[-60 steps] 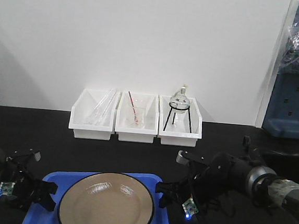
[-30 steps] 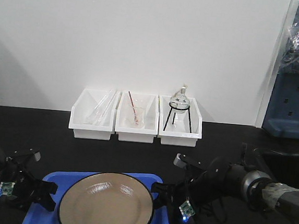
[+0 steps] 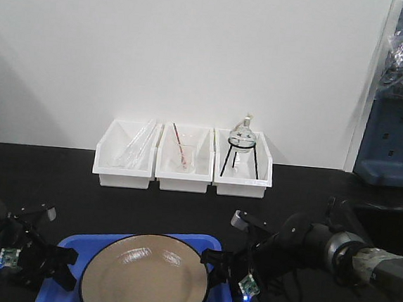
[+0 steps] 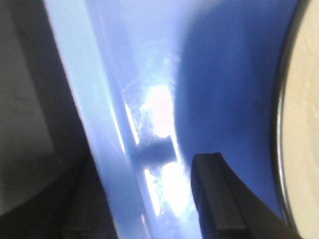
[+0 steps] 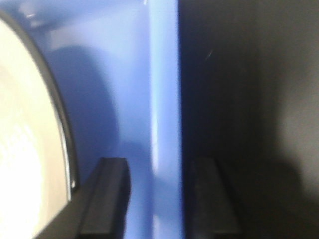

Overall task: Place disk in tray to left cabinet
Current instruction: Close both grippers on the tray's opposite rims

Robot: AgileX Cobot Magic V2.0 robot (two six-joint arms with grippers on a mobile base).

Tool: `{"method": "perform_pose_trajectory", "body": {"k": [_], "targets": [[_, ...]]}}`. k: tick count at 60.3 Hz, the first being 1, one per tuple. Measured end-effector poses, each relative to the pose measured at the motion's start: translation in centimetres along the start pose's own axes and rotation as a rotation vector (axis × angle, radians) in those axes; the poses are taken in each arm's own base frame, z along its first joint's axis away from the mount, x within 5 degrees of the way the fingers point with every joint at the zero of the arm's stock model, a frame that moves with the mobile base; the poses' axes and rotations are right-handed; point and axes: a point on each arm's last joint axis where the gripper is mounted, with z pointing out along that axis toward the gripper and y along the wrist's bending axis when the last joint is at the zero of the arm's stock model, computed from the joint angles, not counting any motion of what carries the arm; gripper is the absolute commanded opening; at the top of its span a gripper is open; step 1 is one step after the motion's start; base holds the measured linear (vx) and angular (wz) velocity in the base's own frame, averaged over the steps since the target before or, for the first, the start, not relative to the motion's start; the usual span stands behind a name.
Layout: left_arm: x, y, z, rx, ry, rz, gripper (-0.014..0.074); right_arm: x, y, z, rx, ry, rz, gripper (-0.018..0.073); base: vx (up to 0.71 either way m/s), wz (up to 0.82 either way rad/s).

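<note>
Starting with the black surface [image 3: 147, 206], what are we seeing on it?

We are seeing three white bins [image 3: 183, 170] sitting in a row at its far edge, against the white wall [image 3: 196, 51]. The blue tray [image 3: 73, 246] is lying at the near edge, well apart from them.

And where is the disk [image 3: 144, 277] lying?

It is lying flat inside the tray, filling most of it, with its tan face up and its black edge showing.

What are the left fingers [image 4: 219, 199] doing?

They are standing parted astride the tray's left rim, one inside and one outside. We are not seeing them pressing on it.

And the right fingers [image 5: 107, 199]?

They are doing the same at the tray's right rim, parted, one on each side and gripping nothing. We are finding both wrist views blurred.
</note>
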Motion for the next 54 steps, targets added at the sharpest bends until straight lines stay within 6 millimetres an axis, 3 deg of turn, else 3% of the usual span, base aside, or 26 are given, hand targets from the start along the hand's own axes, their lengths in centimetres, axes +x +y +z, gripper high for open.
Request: {"method": "perform_pose_trajectory", "body": {"k": [17,27,42,54], "targets": [[0.30,-0.15,-0.04,0.015,0.036,0.003,0.0412,0.30,-0.37,-0.10,0.014,0.043,-0.047,0.0127,0.00,0.00],[0.27,0.02,-0.06,0.000,0.033,0.007,0.0231,0.34,-0.34,-0.13,0.013,0.051,-0.050,0.0048,0.00,0.00],[0.05,0.20,-0.10,-0.006,0.006,-0.012,-0.0012,0.30,-0.46,-0.22,0.007,0.054,-0.037,0.0013,0.00,0.00],[-0.62,0.17,-0.10,0.004,-0.067,-0.045,-0.0003,0.20,-0.55,-0.28,-0.002,0.050,-0.018,-0.0005,0.00,0.00]]}}
